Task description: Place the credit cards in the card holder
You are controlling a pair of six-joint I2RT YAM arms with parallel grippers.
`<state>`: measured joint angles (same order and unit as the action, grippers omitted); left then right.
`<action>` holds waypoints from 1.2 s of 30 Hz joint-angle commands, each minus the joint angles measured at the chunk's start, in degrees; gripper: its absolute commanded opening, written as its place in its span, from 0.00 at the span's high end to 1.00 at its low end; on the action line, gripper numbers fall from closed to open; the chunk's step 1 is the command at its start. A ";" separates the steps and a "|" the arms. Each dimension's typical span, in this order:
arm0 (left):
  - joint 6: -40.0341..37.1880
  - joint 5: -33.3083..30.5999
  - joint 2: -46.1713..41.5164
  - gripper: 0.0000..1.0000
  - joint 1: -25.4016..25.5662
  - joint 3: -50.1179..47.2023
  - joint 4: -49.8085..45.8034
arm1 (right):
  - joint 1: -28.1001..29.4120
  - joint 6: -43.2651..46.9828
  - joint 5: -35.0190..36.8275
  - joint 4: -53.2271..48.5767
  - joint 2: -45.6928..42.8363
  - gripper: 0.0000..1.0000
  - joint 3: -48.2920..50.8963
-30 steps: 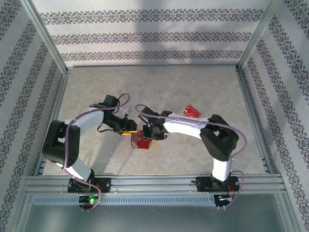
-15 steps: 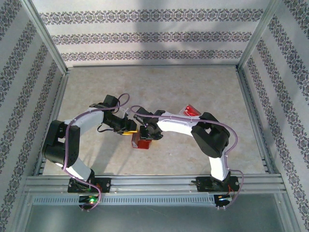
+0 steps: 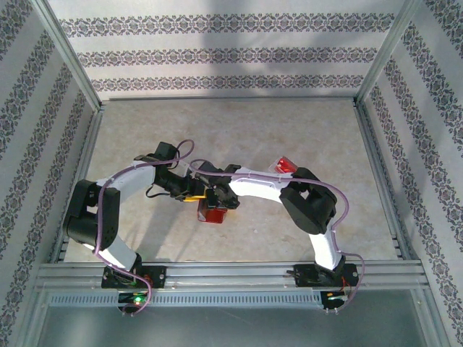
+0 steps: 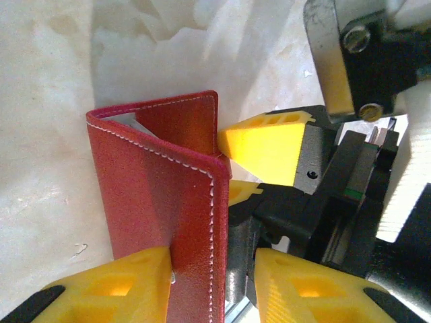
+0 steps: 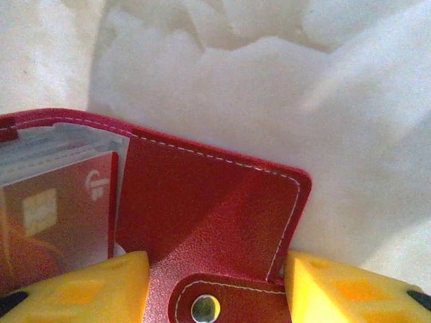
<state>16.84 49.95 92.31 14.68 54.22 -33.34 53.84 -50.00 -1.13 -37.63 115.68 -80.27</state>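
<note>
Left gripper [image 4: 212, 269]: fingers straddle the red stitched leather folding card holder [image 4: 155, 202] at 6 o'clock; clamping cannot be confirmed. Right gripper [image 5: 217, 269]: fingers spread, flanking its clasp flap [image 5: 215, 222].

Patterned wallpaper walls [image 3: 217, 54], beige marbled tabletop [image 3: 239, 130]

The card holder [image 3: 211, 215] stood centrally toward the table's [image 3: 239, 130] near edge, a credit card [image 5: 60, 215] inside; further cards [image 3: 287, 165] lay behind, rightward.
</note>
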 commanded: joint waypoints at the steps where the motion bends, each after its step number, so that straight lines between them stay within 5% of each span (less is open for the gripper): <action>1: 0.47 1.13 -0.73 0.63 0.76 -0.04 1.26 | 1.40 1.13 2.73 -3.84 0.22 0.46 0.44; 18: 1.58 5.17 -1.17 0.63 1.90 -0.43 3.61 | -1.56 -1.25 1.22 3.52 -10.72 0.84 11.30; 21: 1.94 6.20 -0.50 0.63 2.78 -0.21 4.15 | -2.89 -3.58 -1.82 9.27 -12.46 0.84 16.30; 26: 3.50 7.65 1.76 0.63 4.33 0.19 5.94 | -4.17 -6.46 -4.81 16.08 -13.99 0.69 22.17; 36: 4.50 9.95 8.57 0.65 10.44 4.32 5.74 | -5.94 -9.25 -4.84 20.02 -18.21 0.63 28.15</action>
<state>20.95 58.11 99.48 23.62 56.42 -27.79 48.49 -57.58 -6.48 -17.39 99.00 -54.04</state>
